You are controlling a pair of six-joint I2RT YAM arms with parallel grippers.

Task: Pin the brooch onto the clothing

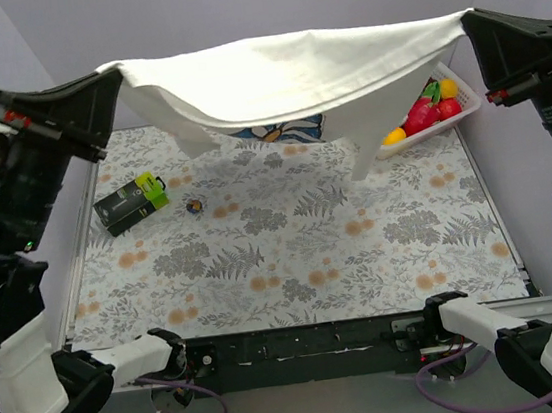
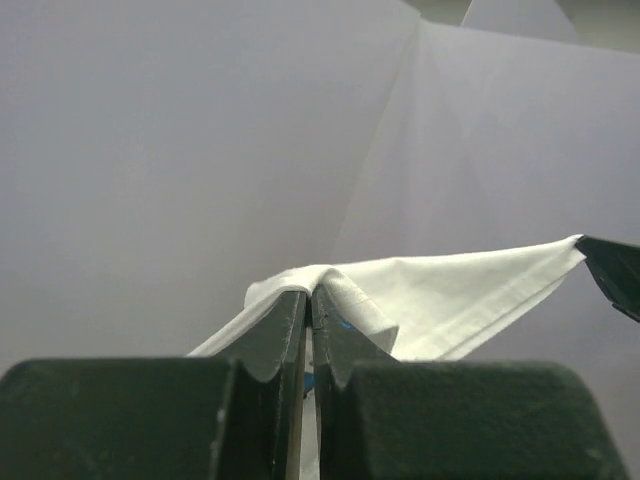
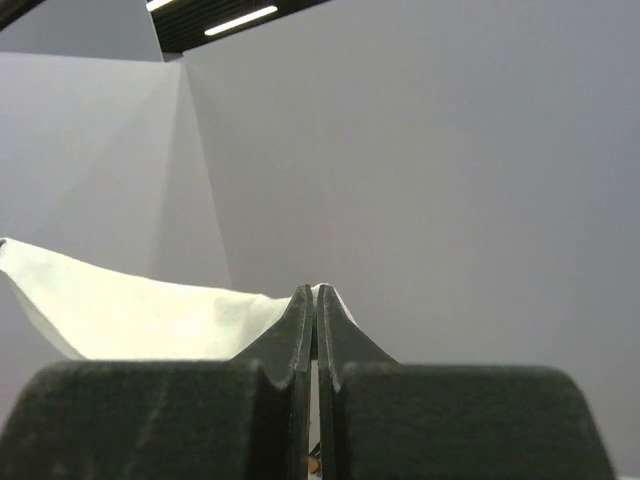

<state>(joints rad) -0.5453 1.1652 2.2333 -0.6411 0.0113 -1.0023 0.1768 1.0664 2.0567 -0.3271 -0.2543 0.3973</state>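
The clothing (image 1: 290,74), a white T-shirt, hangs stretched high over the back of the table between my two grippers. My left gripper (image 1: 110,72) is shut on its left corner; in the left wrist view the cloth (image 2: 450,300) folds over the pinched fingertips (image 2: 310,292). My right gripper (image 1: 466,16) is shut on the right corner, with the white cloth (image 3: 130,315) trailing left from the closed gripper (image 3: 316,290). A sleeve (image 1: 367,145) droops toward the table. The brooch (image 1: 194,206), a tiny dark disc, lies on the floral mat below the shirt's left part.
A black and green box (image 1: 131,202) lies left of the brooch. A white basket (image 1: 461,111) of red and yellow toy food stands at the back right, partly behind the shirt. A blue patterned patch (image 1: 277,132) shows under the hanging shirt. The floral mat (image 1: 292,255) covers the table.
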